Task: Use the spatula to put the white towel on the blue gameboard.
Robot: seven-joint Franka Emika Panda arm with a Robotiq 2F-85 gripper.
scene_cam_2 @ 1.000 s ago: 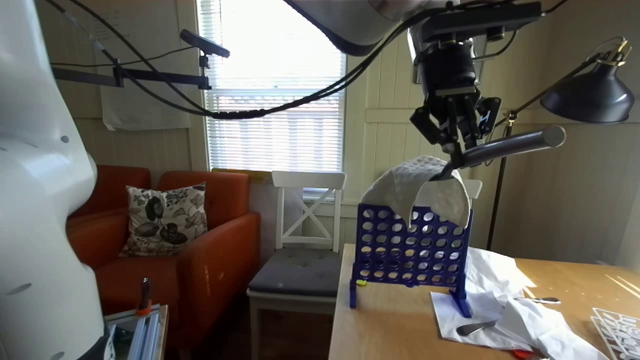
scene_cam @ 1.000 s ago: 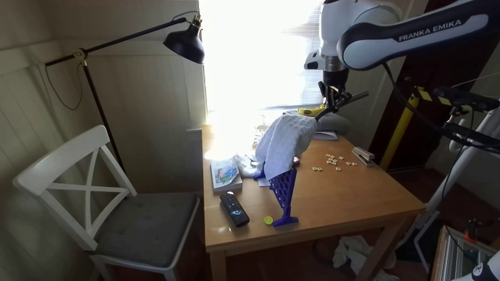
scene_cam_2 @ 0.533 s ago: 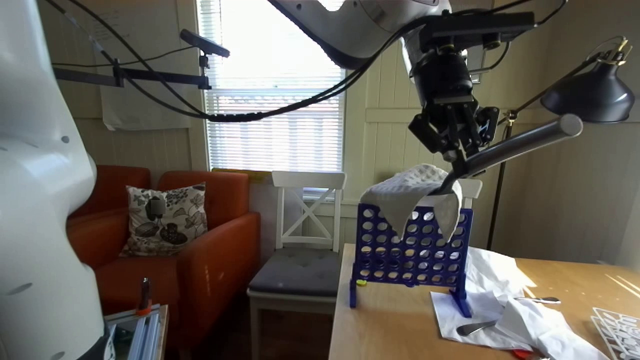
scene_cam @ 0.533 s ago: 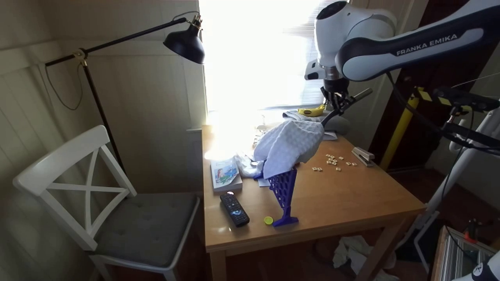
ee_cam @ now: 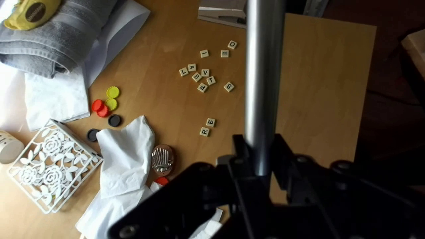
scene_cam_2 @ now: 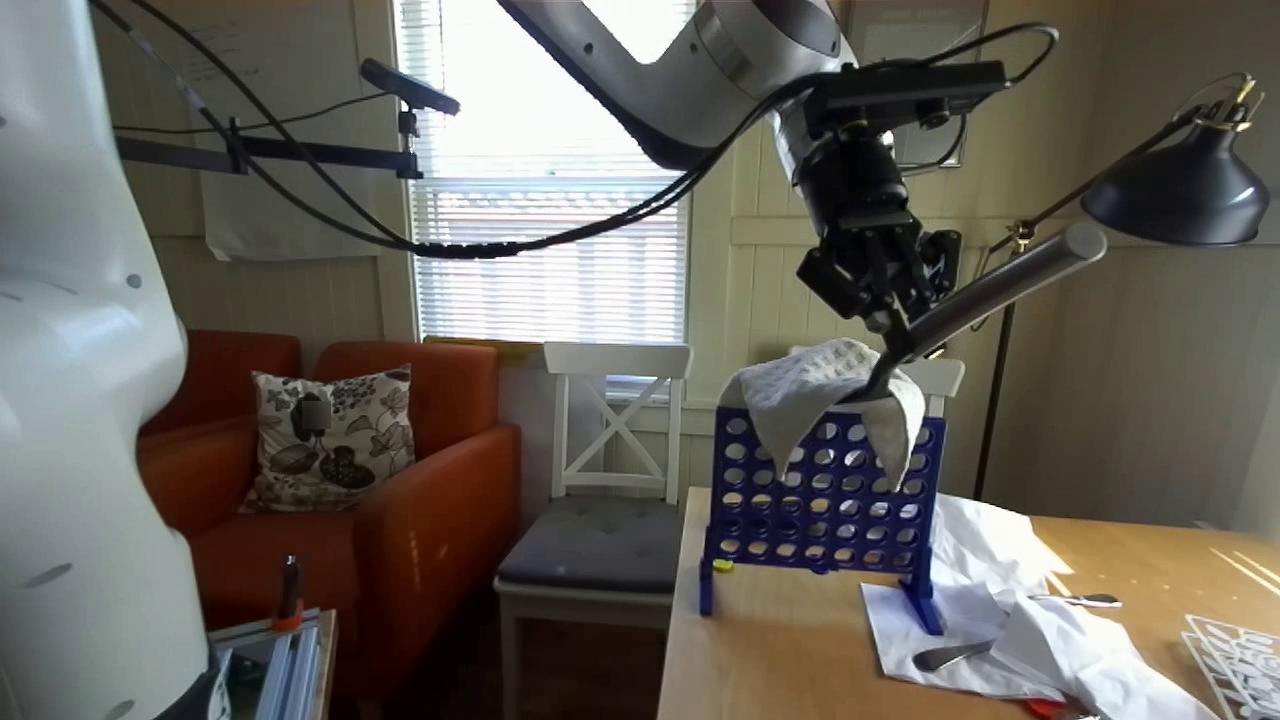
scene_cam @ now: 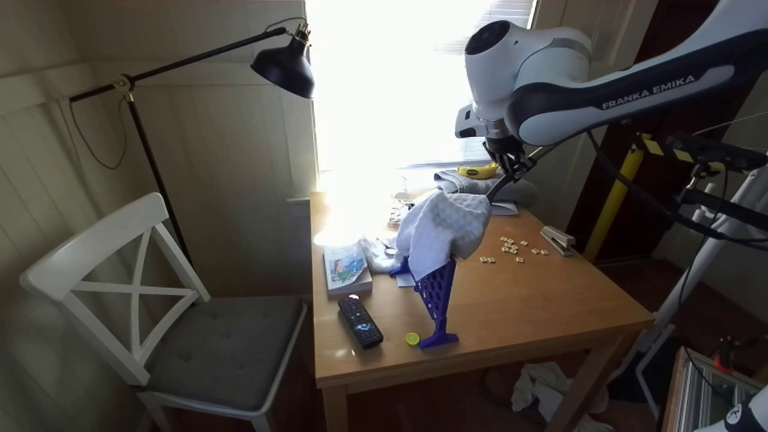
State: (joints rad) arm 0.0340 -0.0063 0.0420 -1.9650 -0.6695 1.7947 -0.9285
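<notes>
Wrist view shows me the handle of the spatula running between the two fingers of the tool, and these fingers are clamped upon it. In both exterior views the spatula is tilted: its free handle end points upward, and its lower end goes into the white towel, which hides the blade. The white towel drapes over this end, at the top edge of the blue board; in an exterior view, two of its corners hang in front of the upper holes. Whether it rests on the board, or the spatula carries all of it, I cannot tell. The board stands upright on its feet upon the desk, and just beside one foot lies a yellow disc. Near the disc there is a black remote, and beyond the remote, a book. Letter tiles are scattered on the desk, with a stapler near them. A yellow pouch lies on a folded gray towel. Red discs and a thumb piano are also there. Beside the desk stands a white chair, with a black lamp behind it.
</notes>
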